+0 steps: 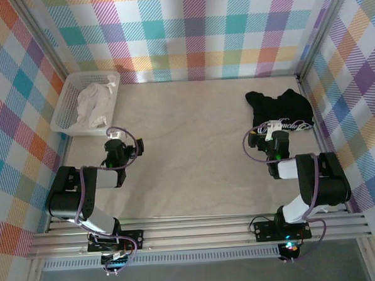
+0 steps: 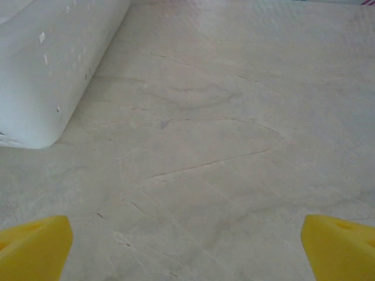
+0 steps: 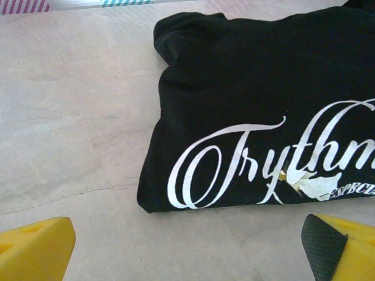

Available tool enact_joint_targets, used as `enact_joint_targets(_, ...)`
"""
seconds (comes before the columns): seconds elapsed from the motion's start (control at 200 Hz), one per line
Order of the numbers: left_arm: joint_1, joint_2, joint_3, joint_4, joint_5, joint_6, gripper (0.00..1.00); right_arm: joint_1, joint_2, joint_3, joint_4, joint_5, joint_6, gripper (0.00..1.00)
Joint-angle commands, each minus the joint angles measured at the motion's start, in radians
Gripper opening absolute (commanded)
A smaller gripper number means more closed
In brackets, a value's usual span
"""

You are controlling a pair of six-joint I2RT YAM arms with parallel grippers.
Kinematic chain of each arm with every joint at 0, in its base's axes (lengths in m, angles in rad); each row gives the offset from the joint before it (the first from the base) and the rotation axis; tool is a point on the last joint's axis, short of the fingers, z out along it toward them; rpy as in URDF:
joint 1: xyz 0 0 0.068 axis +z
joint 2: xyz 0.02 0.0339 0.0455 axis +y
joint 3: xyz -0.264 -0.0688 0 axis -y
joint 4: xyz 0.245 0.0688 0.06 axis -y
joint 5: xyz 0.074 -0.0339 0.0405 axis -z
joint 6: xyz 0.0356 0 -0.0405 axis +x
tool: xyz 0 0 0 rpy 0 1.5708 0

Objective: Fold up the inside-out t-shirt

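Top view: crumpled white fabric t-shirt (image 1: 96, 101) in the white plastic basket (image 1: 62, 109), far-left counter (image 1: 194, 146) corner; left end effector (image 1: 114, 139) and right end effector (image 1: 272, 131) spread, empty. Right wrist view resolves white script on the folded black t-shirt (image 3: 263, 88)

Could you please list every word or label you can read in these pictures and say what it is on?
"Trythm...": large white script on the black t-shirt, cut off at the picture's edge.
"ESPECIA...": small print beneath it, blurred and cut off, so uncertain.
No text seen on the white t-shirt.
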Motion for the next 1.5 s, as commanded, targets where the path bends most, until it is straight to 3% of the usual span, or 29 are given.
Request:
enact_joint_targets(0.0, 0.012, 0.002, 0.0, 0.019, 0.008, 0.015, 1.0, -0.002, -0.009, 0.022, 0.035, -0.02, -0.007, 1.0)
enact_joint_targets(0.96, 0.021, -0.002, 0.006, 0.01, 0.013, 0.008, 1.0, -0.002, -0.015, 0.022, 0.036, -0.016, -0.006, 1.0)
enact_joint_targets(1.14, 0.02, -0.204, 0.114, -0.359, -0.086, -0.065, 1.0, 0.0, -0.266, 0.063, -0.268, 0.039, 0.04, 1.0)
enact_joint_targets(1.33, 0.021, -0.485, 0.2, -0.666, -0.064, -0.335, 1.0, 0.001, -0.595, 0.072, -0.481, -0.005, 0.2, 1.0)
enact_joint_targets(1.4, 0.021, -0.541, 0.238, -0.724, -0.007, -0.369, 0.98, 0.001, -0.663, 0.092, -0.53, -0.091, 0.278, 0.99)
enact_joint_targets(1.495, 0.021, -0.549, 0.312, -0.787, -0.022, -0.4, 0.98, 0.056, -0.664, 0.137, -0.538, -0.225, 0.339, 0.94)
